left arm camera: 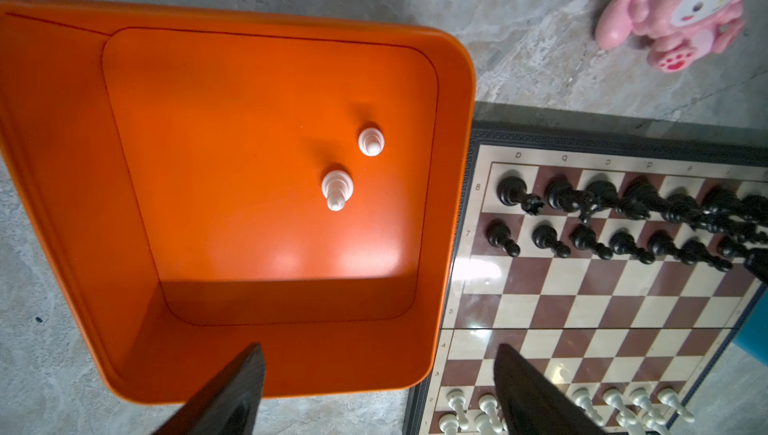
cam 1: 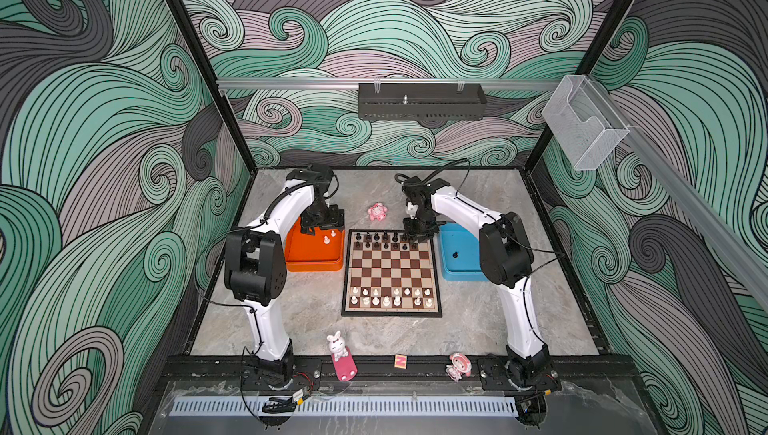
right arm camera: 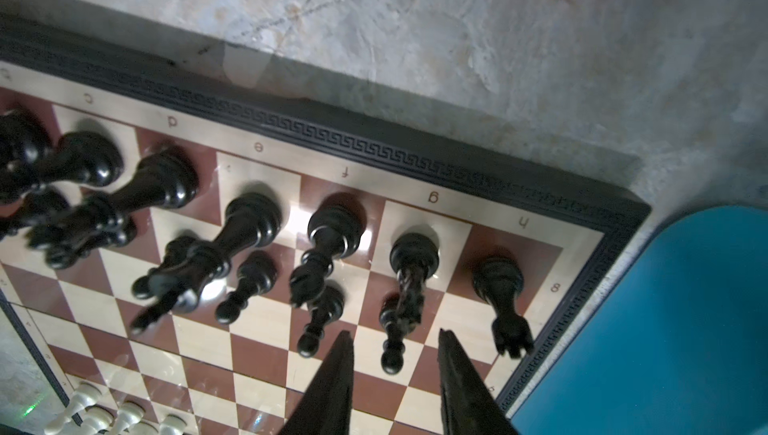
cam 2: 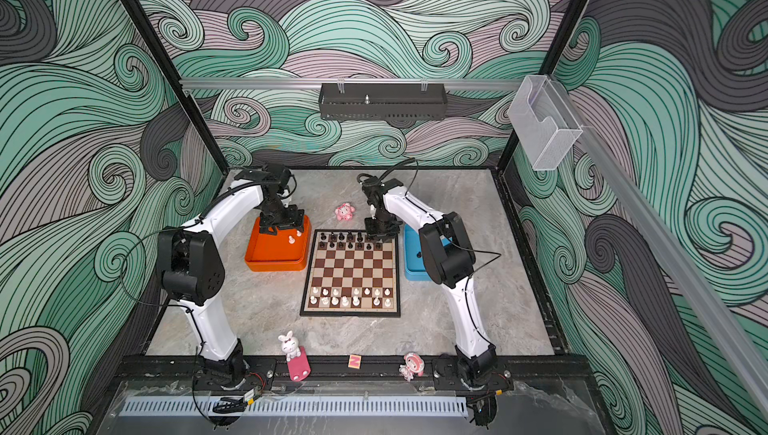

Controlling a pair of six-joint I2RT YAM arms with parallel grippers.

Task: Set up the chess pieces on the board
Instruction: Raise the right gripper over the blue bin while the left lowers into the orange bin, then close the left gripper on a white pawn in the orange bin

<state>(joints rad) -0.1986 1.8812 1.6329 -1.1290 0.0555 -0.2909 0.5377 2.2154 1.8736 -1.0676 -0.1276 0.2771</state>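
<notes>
- Toys line the near rail: a bunny figurine (cam 1: 337, 343) on a pink base, a small letter block (cam 1: 400, 361) and a pink-hooded figurine (cam 1: 458, 366).
- Beyond them, mid-table, the board (cam 1: 390, 270) lies flat between the orange tray (cam 1: 311, 264) on its left and the blue tray (cam 1: 457, 273) on its right. Both trays sit just beside its far half.
- White chess pieces (cam 1: 386, 300) stand upright on the two near rows of the board, and black chess pieces (cam 1: 377, 236) stand on the two far rows.
- Inside the orange tray, toward its far right, a shorter white piece (left arm camera: 371, 142) and a taller white piece (left arm camera: 336, 189) stand upright, close together but apart.
- One black piece (cam 1: 455, 254) sits in the blue tray; it is too small to tell its kind.
- The left gripper (left arm camera: 379, 345) hangs over the orange tray with its jaws spread wide and nothing between them.
- The right gripper (right arm camera: 395, 332) hovers low over the far right corner of the board, its jaws parted. The head of a black pawn (right arm camera: 392, 360) shows in the gap with space on each side, and neither finger touches it.
- A pink toy (cam 1: 377, 211) lies on the table past the far edge of the board.
</notes>
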